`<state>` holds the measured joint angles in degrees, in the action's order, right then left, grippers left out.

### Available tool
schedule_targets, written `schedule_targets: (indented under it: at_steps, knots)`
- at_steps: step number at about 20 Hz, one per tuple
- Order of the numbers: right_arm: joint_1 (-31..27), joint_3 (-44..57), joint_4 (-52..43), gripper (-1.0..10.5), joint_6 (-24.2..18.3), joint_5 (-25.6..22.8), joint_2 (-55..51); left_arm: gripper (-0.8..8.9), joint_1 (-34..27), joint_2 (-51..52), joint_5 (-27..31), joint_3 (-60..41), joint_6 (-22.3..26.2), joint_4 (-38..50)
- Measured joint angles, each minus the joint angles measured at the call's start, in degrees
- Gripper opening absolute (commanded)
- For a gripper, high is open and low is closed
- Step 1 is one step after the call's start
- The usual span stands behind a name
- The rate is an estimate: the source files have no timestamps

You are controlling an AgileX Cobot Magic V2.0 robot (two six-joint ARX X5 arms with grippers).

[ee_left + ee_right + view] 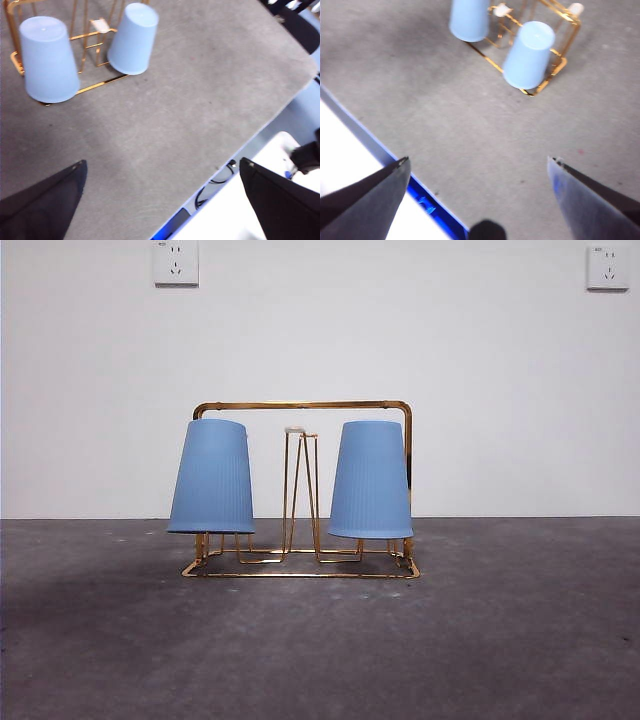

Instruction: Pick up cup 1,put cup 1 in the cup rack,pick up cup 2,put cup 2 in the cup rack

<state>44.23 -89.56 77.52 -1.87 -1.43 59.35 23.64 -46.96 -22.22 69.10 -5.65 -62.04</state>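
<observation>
Both grippers sit high and back from the work: left gripper (162,200) and right gripper (477,200) each have jaws spread wide, nothing between them. Cup rack (300,405), gold wire, stands on the grey table (320,650). Two blue ribbed cups are on it mouth-down over prongs: left cup (212,478) at one end, right cup (370,480) at the other, middle prongs bare. No readable labels or branding on cups or rack. Two white wall sockets (176,262) behind.

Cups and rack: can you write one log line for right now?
cups: both blue, left, right, upside down on cup rack | left gripper: open, away | right gripper: open, away
</observation>
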Motion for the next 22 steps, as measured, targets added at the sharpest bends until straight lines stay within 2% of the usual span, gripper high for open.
schedule_targets:
  at_steps: [1, 2, 4, 5, 9, 18, 22]
  knots:
    - [0.0, 0.0, 0.0, 4.5, 0.35, 0.02, 0.02, 3.99, 0.0, 0.63, -0.63, 0.0, 0.0, -0.17]
    - [0.0, 0.0, 0.0, 3.4, 0.87, 0.2, 0.04, 2.62, 0.0, 1.27, -1.27, 0.0, 0.0, -0.17]
    - [0.0, 0.0, 0.02, -0.3, 1.29, 1.05, 0.04, 0.45, 0.0, 1.92, -2.14, 0.0, 0.0, -0.17]
    - [0.0, 0.0, 0.02, 0.0, 1.4, 1.38, 0.04, -0.14, 0.0, 2.1, -2.54, 0.0, 0.0, -0.2]
    - [0.0, 0.0, 0.04, -0.1, 1.64, 2.97, 0.04, -0.08, 0.0, 2.14, -6.95, 0.0, 0.0, -0.15]
    - [0.0, 0.0, 0.04, 0.0, 4.04, 2.93, 0.09, -0.03, 0.0, 1.36, -7.08, 0.0, -0.24, -0.07]
    - [0.0, 0.0, 0.04, 0.0, 4.07, 2.93, 0.09, -0.03, 0.0, 0.79, -9.68, 0.0, -0.37, -0.11]
